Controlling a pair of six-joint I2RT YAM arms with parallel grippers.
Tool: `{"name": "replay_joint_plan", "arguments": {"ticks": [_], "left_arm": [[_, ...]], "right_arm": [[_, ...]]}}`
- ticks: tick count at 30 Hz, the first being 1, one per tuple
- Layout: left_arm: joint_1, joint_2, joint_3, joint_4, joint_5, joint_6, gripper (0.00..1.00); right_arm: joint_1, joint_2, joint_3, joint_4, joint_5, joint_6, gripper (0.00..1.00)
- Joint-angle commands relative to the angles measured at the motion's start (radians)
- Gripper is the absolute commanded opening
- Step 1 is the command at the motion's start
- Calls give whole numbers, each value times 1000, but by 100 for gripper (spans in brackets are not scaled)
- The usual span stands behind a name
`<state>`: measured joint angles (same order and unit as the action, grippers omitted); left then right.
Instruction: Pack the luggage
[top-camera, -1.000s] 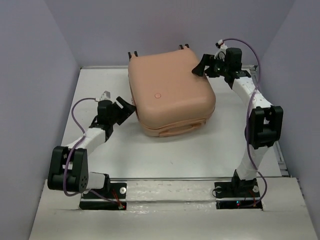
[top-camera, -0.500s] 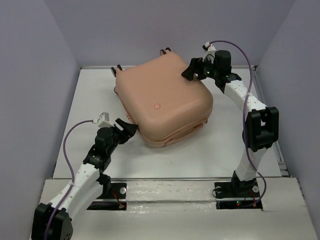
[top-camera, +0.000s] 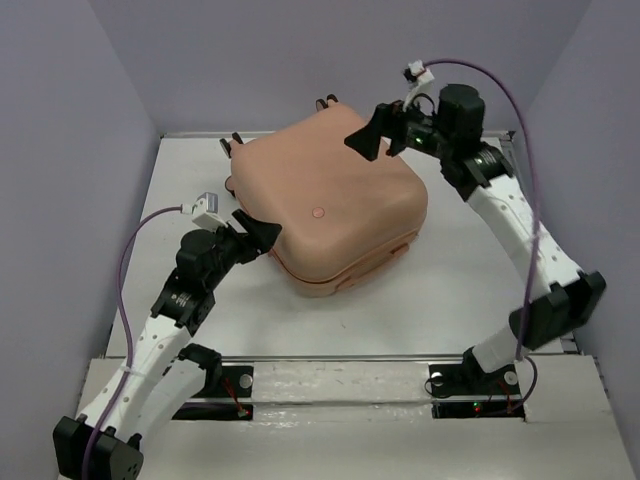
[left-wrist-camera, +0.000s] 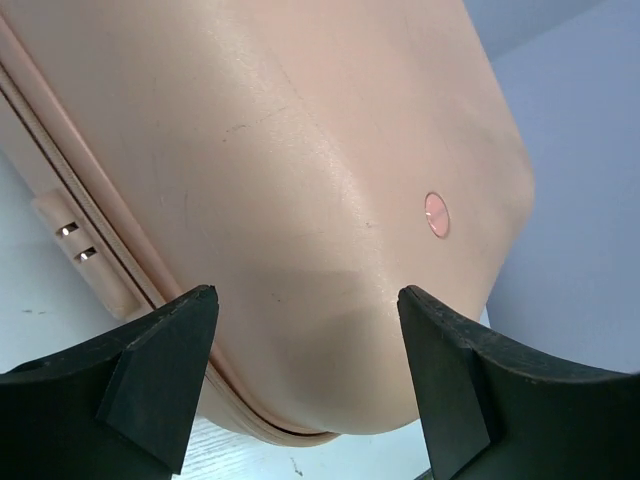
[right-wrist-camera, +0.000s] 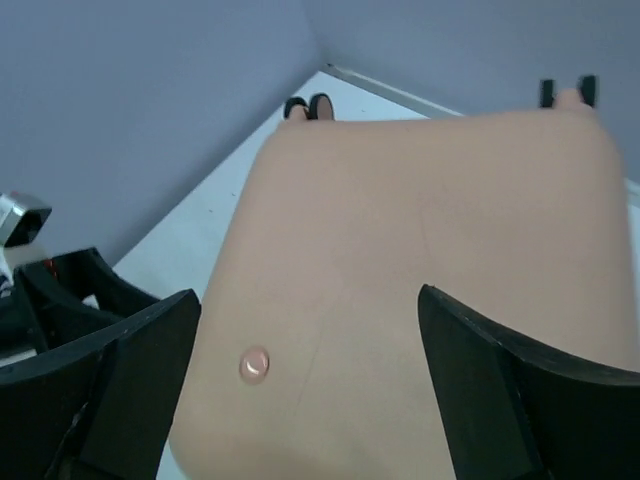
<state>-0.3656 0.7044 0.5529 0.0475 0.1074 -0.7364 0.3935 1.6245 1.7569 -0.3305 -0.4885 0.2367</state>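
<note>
The salmon-pink hard-shell luggage (top-camera: 325, 205) lies closed and flat in the middle of the white table, turned at an angle, its black caster wheels (top-camera: 234, 144) at the far edge. My left gripper (top-camera: 262, 236) is open at the suitcase's near-left corner; in the left wrist view that corner (left-wrist-camera: 330, 250) fills the gap between the fingers. My right gripper (top-camera: 378, 132) is open and empty above the far-right corner; in the right wrist view it looks down on the shell (right-wrist-camera: 420, 280) and its small round badge (right-wrist-camera: 255, 364).
The white table (top-camera: 440, 300) is boxed in by grey-violet walls on the left, back and right. A second pair of wheels (top-camera: 328, 101) shows at the suitcase's back edge. The zip seam and metal pulls (left-wrist-camera: 75, 240) run along the suitcase's near side.
The suitcase has swung round, its far corner moving left. My left arm drew back, then closed in on the near-left corner. My right gripper followed the far corner leftward and rose above it.
</note>
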Motion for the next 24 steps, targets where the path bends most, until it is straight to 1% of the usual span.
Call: {"name": "replay_joint_plan", "arguments": {"ticks": [1, 2, 3, 4, 5, 6, 7, 8, 9, 11, 12, 13, 14, 15, 16, 18, 19, 20, 22, 23, 24], "left_arm": [[-4, -14, 25, 20, 109, 43, 84], [-4, -23, 13, 6, 124, 46, 84], [-4, -45, 5, -1, 133, 55, 84], [-4, -54, 2, -12, 140, 61, 83], [-4, -63, -8, -32, 156, 65, 82], [-6, -78, -14, -38, 170, 68, 79], [-6, -86, -22, -43, 204, 66, 78], [-6, -94, -28, -46, 218, 66, 76], [-6, -108, -47, -51, 230, 69, 74], [-6, -124, -68, -83, 256, 71, 70], [-6, -143, -93, -99, 267, 72, 66], [-6, -152, -105, -106, 273, 69, 64], [-6, -161, -128, -110, 287, 69, 63], [-6, -169, -137, -115, 293, 62, 62], [-7, -178, -143, -113, 316, 49, 61], [-7, -184, -145, -123, 321, 42, 61], [-7, -186, -148, -123, 322, 40, 61], [-7, -186, -154, -121, 324, 37, 61], [-7, -183, -153, -120, 328, 35, 61], [-7, -181, -151, -120, 330, 38, 61], [-9, -171, -153, -117, 331, 40, 61]], "right_arm": [[-22, -348, -265, 83, 170, -54, 87], [-22, -418, -468, 112, 276, -47, 54], [-22, -548, -569, 152, 325, -18, 35], [-22, -610, -750, 168, 376, -1, 16], [-22, -665, -831, 182, 443, 47, 11], [-31, -754, -900, 188, 473, 71, 8], [-31, -788, -1013, 188, 484, 97, 7], [-42, -814, -1014, 188, 525, 120, 7], [-42, -846, -1096, 189, 553, 151, 7], [-80, -844, -1157, 199, 561, 171, 7], [-99, -832, -1204, 231, 545, 177, 7], [-122, -821, -1229, 257, 524, 179, 11], [-151, -809, -1247, 286, 499, 182, 16], [-207, -795, -1264, 335, 417, 178, 23], [-231, -761, -1284, 372, 357, 171, 32], [-272, -720, -1292, 445, 285, 123, 39], [-272, -695, -1280, 456, 262, 104, 42], [-272, -642, -1272, 467, 207, 83, 42], [-272, -594, -1254, 507, 168, 38, 42], [-272, -577, -1260, 536, 104, 24, 42], [-272, -554, -1269, 607, 73, 12, 42]]}}
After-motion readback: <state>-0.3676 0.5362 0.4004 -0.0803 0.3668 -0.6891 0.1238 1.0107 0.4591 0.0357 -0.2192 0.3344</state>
